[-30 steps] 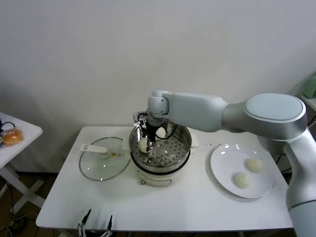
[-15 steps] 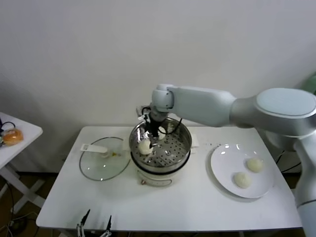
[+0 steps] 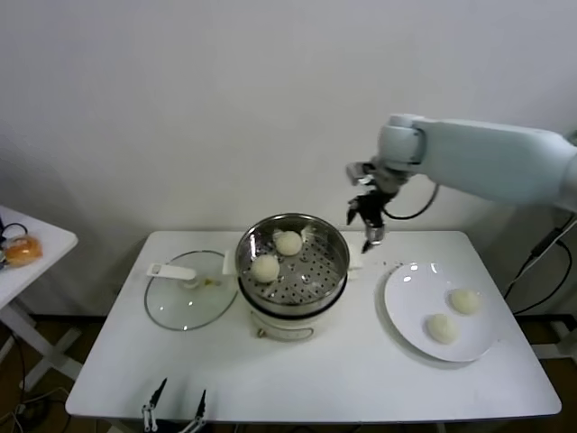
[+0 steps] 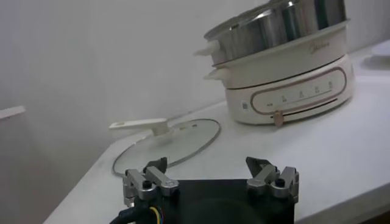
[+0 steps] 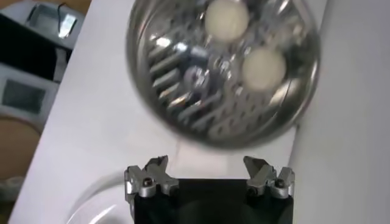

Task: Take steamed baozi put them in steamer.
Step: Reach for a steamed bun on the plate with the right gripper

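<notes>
The steamer (image 3: 293, 302), a shiny steel pot on a white base, stands mid-table. Two cream-white baozi lie on its perforated tray, one at the back (image 3: 288, 243) and one at the left (image 3: 265, 268); both also show in the right wrist view (image 5: 226, 18) (image 5: 263, 67). Two more baozi (image 3: 465, 300) (image 3: 442, 328) lie on the white plate (image 3: 406, 298) at the right. My right gripper (image 3: 363, 227) is open and empty, raised between the steamer and the plate. My left gripper (image 4: 210, 176) is open and empty, low at the table's front edge, facing the steamer (image 4: 286, 55).
The flat glass lid (image 3: 187, 293) with a white handle lies left of the steamer, also in the left wrist view (image 4: 167, 139). An orange bun-like thing (image 3: 22, 250) sits on a side table (image 3: 45, 236) at far left. A white wall is behind.
My right gripper has let go of a baozi at the steamer's left side, lifted out of the pot and swung right toward the plate. The left arm has not moved.
</notes>
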Controlling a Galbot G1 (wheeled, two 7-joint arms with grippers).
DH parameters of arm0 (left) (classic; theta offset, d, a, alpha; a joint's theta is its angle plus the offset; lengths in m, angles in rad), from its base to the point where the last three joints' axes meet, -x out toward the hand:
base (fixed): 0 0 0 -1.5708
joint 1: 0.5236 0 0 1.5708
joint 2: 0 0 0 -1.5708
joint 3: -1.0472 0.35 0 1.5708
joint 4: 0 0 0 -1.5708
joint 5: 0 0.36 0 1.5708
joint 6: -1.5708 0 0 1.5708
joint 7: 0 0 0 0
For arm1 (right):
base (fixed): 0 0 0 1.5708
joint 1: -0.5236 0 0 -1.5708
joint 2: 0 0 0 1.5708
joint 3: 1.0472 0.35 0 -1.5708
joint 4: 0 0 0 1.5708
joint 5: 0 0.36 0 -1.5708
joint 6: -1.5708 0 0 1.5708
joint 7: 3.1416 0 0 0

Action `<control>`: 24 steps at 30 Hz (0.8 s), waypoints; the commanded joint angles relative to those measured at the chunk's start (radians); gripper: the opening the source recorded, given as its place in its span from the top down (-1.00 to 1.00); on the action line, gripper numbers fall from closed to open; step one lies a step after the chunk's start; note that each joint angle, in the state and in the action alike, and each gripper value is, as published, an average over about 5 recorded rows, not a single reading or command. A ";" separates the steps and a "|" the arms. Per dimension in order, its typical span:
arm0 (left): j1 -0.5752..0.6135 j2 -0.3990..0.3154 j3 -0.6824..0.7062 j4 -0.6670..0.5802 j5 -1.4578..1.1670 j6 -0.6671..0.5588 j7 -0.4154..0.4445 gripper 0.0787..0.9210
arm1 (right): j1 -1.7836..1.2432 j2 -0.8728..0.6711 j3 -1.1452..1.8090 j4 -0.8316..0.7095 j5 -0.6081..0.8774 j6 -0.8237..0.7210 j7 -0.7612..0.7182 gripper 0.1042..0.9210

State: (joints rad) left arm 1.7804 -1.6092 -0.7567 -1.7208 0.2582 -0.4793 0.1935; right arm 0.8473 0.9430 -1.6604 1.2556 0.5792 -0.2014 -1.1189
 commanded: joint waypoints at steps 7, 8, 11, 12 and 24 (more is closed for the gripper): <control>0.005 -0.037 -0.003 0.001 -0.003 -0.001 0.000 -0.77 | -0.214 -0.366 0.024 0.087 -0.316 0.063 0.000 -0.76; 0.005 -0.038 -0.003 0.001 -0.003 -0.001 0.000 -0.77 | -0.244 -0.372 0.047 0.079 -0.334 0.064 0.002 -0.76; 0.006 -0.039 -0.001 0.002 -0.002 -0.001 0.001 -0.77 | -0.314 -0.381 0.100 0.064 -0.369 0.065 0.005 -0.76; 0.006 -0.039 -0.001 0.002 -0.001 -0.001 0.001 -0.77 | -0.333 -0.382 0.113 0.058 -0.377 0.065 0.006 -0.76; 0.007 -0.035 -0.001 0.015 0.004 -0.002 0.001 -0.77 | -0.502 -0.366 0.230 0.003 -0.448 0.065 0.018 -0.76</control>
State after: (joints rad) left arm 1.7867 -1.6092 -0.7580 -1.7094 0.2606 -0.4807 0.1942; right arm 0.4834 0.6192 -1.5078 1.2731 0.2102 -0.1432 -1.1038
